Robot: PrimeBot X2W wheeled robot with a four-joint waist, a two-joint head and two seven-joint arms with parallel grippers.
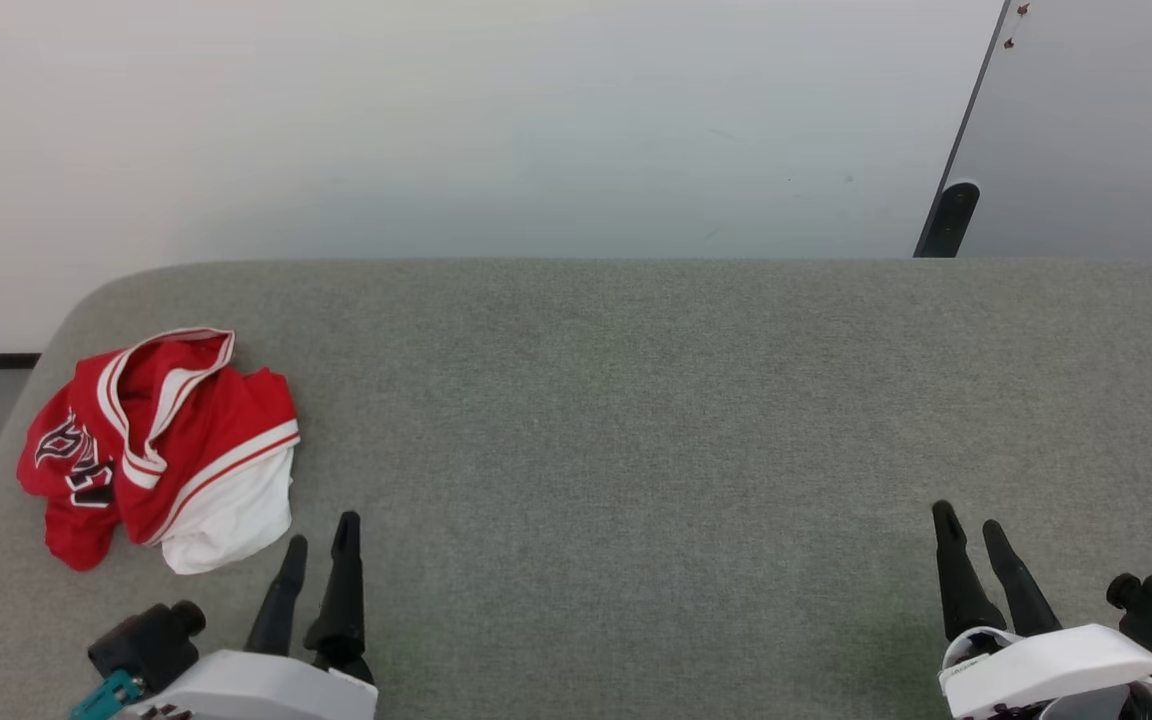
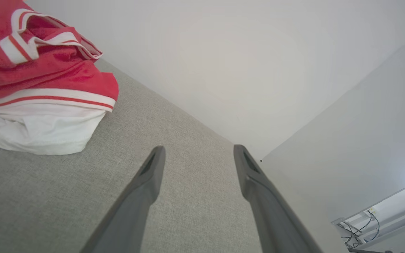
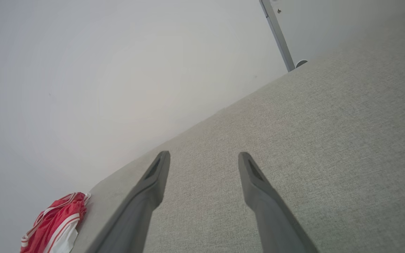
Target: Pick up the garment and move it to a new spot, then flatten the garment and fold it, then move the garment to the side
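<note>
Grey cloth-topped table (image 1: 636, 450), rounded corner at ten o'clock, red shirt (image 1: 161, 445) lying crumpled on it at eight o'clock near the left edge, white sleeve end down on the cloth at five o'clock of the heap, striped collar at twelve, lettering at nine

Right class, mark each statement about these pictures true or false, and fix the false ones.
1. The garment lies bunched near the left end of the grey surface. True.
2. The left claw is gripping it. False: it is open and holds nothing.
3. The right claw is open, far from the garment. True.
4. The garment is folded flat. False: it is crumpled.
</note>
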